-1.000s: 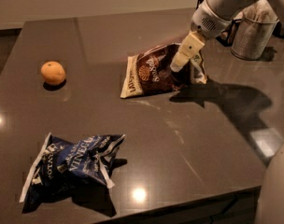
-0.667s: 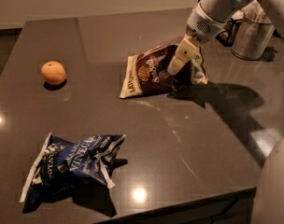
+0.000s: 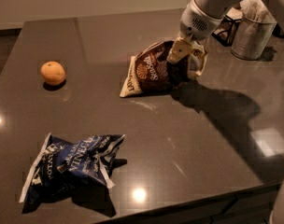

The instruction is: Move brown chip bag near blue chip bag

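Observation:
The brown chip bag [image 3: 153, 73] lies at the back middle of the dark table [image 3: 188, 139], with its right end raised off the surface. My gripper [image 3: 188, 59] comes down from the upper right and is closing on that raised right end, one cream finger [image 3: 176, 53] on the bag's front and the other behind its edge. The blue chip bag [image 3: 74, 164] with white "VINEGAR" lettering lies crumpled at the front left of the table, well apart from the brown bag.
An orange [image 3: 53, 73] sits at the left of the table. A metal cup [image 3: 252, 36] with napkins stands at the back right, next to a dark wire holder [image 3: 226, 29]. The table's front edge runs along the bottom.
My gripper has shifted a little to the left over the brown bag. The bag's right end has come up and its left end has stayed in place.

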